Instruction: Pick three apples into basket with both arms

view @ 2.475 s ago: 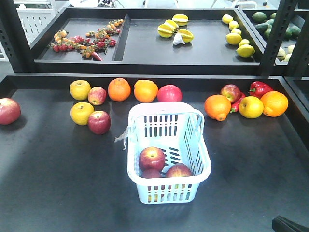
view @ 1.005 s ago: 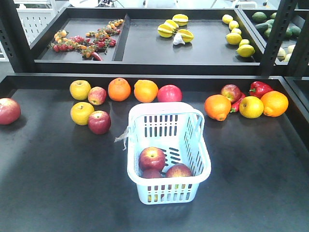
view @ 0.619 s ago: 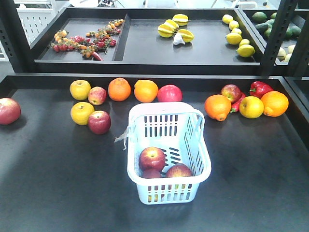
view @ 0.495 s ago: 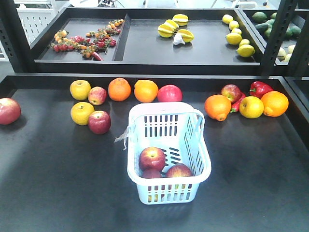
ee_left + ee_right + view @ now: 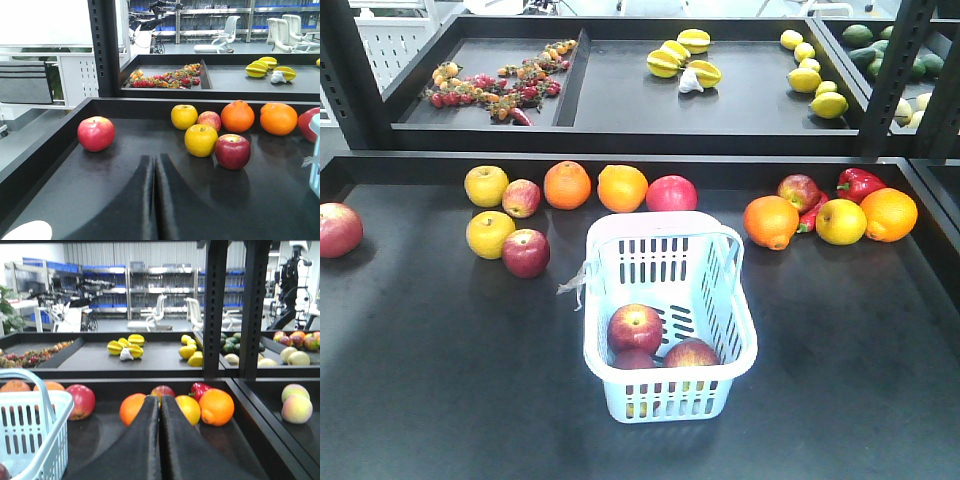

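Left wrist view showed your left claw (image 5: 154, 200) with its jaws pressed together, holding nothing, low over the worktop (image 5: 125, 150). Your right claw (image 5: 160, 440) sat the same way, jaws together and empty, with the basket (image 5: 30, 440) to its left. In the front view the three apples (image 5: 635, 328) lay inside the basket (image 5: 665, 225) at its near end, mid-worktop. A loose red apple (image 5: 96, 133) sat apart near the left wall.

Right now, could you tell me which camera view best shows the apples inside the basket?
The exterior front-facing view: it looks down into the basket at the three apples. The right wrist view shows only the basket's side; the left wrist view only its edge.
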You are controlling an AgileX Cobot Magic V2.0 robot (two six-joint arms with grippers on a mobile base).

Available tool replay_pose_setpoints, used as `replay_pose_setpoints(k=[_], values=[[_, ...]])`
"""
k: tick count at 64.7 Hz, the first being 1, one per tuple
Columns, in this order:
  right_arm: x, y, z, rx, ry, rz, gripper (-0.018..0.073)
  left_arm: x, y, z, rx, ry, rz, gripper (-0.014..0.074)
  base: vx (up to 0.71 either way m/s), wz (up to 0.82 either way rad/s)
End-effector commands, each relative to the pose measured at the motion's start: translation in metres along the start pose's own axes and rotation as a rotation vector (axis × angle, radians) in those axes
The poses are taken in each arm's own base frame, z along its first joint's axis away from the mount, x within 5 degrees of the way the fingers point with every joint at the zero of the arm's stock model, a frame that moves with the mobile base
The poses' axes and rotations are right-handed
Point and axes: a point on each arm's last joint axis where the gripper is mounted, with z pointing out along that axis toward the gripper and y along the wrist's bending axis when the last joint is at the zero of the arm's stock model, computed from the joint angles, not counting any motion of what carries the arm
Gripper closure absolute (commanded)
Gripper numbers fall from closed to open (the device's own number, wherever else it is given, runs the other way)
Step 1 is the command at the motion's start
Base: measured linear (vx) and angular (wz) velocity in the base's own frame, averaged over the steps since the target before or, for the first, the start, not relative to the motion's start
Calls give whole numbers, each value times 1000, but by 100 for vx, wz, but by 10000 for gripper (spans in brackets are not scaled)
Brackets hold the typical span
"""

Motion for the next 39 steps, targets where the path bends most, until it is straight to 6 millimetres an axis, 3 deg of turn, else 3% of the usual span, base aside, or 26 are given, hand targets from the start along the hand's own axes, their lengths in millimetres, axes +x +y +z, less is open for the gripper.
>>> replay_pose_setpoints(k=[1,39], values=[[-5,0,-1,-1,-105,-8,564,1,1,0,-7,-63,-9,603,0,0],[-6,0,-1,-1,-108,-4,564,1,1,0,-7,-63,-9,603,0,0]])
